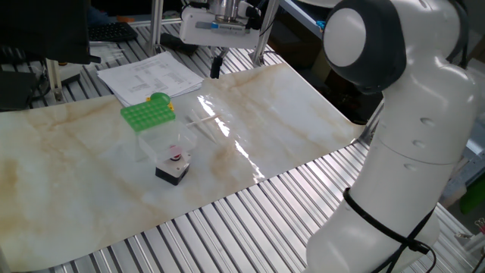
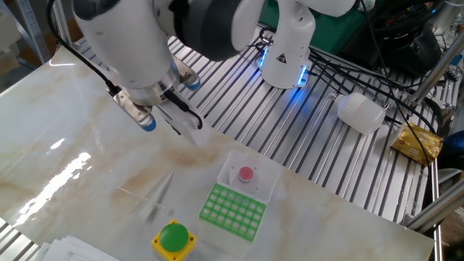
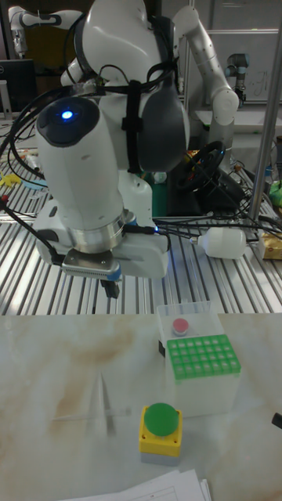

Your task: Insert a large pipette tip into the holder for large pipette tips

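Firstly, one fixed view
Gripper: the gripper (image 1: 215,67) hangs above the far edge of the bench (image 1: 91,197), with only dark fingers (image 1: 215,68) showing under a white hand; whether they are parted or closed cannot be told.
Rack: the green rack (image 1: 146,114) sits on the far left part of the marbled mat, well apart from the gripper.
Pipette tip: the pipette tip (image 1: 201,120) lies flat on the mat just right of the rack, partly lost in glare.
Button box: a black box with a red button (image 1: 173,169) stands nearer the camera than the rack.
Papers: printed sheets (image 1: 151,76) lie behind the rack.

Other fixed view
Gripper: the gripper (image 2: 177,129) hovers over the mat, empty; the dark fingers look close together, but this is not certain.
Rack: the green rack (image 2: 233,211) has a grid of round holes on top, all unfilled as far as can be seen.
Pipette tip: the pipette tip (image 2: 133,193) lies on the mat left of the rack, near a second pale cone (image 2: 159,196).
Knob: a green and yellow knob (image 2: 173,238) sits just beside the rack's near-left corner.

Tall fixed view
Gripper: the gripper (image 3: 112,288) points down, above and behind the mat.
Rack: the green rack (image 3: 200,356) rests on a clear box, with the red button (image 3: 181,326) behind it.
Pipette tip: the pipette tip (image 3: 88,415) lies flat, faint, left of the knob (image 3: 161,427).
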You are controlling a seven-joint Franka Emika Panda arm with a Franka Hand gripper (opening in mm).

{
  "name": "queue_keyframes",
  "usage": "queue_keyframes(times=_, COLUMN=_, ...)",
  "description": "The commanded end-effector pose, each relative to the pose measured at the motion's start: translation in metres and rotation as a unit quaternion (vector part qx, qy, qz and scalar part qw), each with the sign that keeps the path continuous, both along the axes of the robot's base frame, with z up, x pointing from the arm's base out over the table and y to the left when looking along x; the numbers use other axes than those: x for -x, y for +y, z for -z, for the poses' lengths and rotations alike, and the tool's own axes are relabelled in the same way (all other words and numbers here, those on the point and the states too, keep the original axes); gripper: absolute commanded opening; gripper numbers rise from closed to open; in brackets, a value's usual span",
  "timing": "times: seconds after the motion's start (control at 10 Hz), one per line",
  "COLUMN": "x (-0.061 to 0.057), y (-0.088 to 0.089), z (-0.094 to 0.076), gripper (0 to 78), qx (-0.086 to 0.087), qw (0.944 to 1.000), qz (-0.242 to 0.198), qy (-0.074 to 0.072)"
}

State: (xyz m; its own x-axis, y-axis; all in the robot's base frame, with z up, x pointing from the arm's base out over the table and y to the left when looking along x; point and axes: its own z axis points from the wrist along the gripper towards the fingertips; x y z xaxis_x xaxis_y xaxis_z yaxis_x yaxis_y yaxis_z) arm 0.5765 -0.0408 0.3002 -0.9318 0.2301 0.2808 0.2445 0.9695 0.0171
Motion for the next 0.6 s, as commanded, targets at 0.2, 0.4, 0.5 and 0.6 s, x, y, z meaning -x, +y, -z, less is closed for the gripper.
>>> queue_keyframes(times=0.2, x=-0.005, y=0.000, z=0.007, gripper=0.0, qx=0.003, qw=0.9996, qz=-0.027, qy=-0.001)
queue_keyframes(times=0.4, x=-0.009, y=0.001, z=0.015, gripper=0.0, qx=0.011, qw=0.9991, qz=-0.042, qy=-0.003)
queue_keyframes(times=0.5, x=-0.012, y=0.000, z=0.022, gripper=0.0, qx=0.014, qw=0.9984, qz=-0.055, qy=-0.005)
queue_keyframes(times=0.6, x=-0.015, y=-0.001, z=0.030, gripper=0.0, qx=0.011, qw=0.9978, qz=-0.065, qy=-0.005)
